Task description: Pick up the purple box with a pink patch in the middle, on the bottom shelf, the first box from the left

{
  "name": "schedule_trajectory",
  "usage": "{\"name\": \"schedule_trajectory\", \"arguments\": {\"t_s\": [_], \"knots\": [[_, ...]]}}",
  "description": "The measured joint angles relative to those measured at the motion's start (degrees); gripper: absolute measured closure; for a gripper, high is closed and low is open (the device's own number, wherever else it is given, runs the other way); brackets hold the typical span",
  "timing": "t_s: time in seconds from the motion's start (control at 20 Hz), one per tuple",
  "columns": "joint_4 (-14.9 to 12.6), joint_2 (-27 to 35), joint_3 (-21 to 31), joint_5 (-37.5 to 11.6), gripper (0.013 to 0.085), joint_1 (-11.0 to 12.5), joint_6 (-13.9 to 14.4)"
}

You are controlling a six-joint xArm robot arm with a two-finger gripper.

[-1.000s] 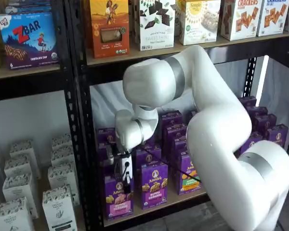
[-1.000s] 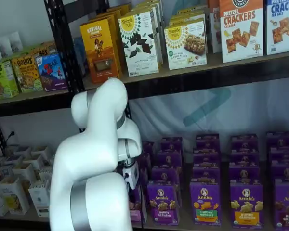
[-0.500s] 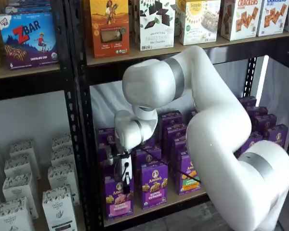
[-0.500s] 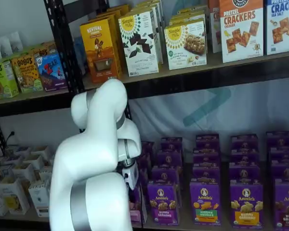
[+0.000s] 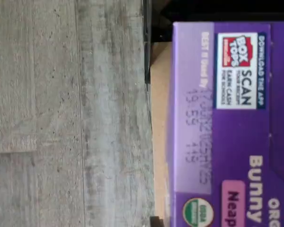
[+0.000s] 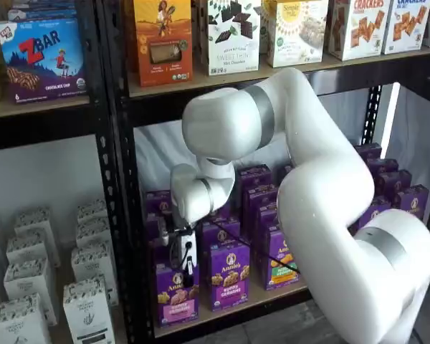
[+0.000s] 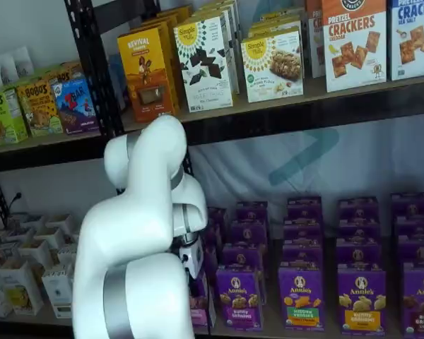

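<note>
The gripper (image 6: 184,269) hangs down from the arm's (image 6: 301,165) wrist right at the top of the purple box (image 6: 176,294), the front carton at the near end of the bottom shelf (image 6: 233,309). Its white body and dark fingers sit over the box's upper edge, but I cannot tell from here whether the fingers have closed on the carton or still stand off it. In a shelf view the arm covers most of this, and only a sliver of the box (image 7: 200,307) shows just below the gripper (image 7: 195,282). The wrist view looks straight onto the box top (image 5: 227,123), with its date stamp and a Box Tops label, the tan shelf edge beside it and the grey floor (image 5: 66,113) beyond. Just beside the gripper, away from the black rack upright (image 6: 122,215), stands a carton with a magenta-pink label (image 6: 227,276).
</note>
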State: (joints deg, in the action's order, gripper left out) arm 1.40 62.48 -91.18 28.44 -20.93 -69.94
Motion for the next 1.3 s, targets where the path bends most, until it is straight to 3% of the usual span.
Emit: {"name": "schedule_trajectory", "arguments": {"t_s": [0.1, 0.35, 0.85, 1.3], "knots": [[0.0, -0.11, 0.1, 0.15, 0.053, 0.01, 0.0], [0.0, -0.41, 0.64, -0.11, 0.065, 0.01, -0.02], [-0.46, -1.78, 2.75, -1.16, 0.065, -0.15, 0.53], [-3.15, -6.94, 10.52, -3.56, 0.065, -0.36, 3.12]]}}
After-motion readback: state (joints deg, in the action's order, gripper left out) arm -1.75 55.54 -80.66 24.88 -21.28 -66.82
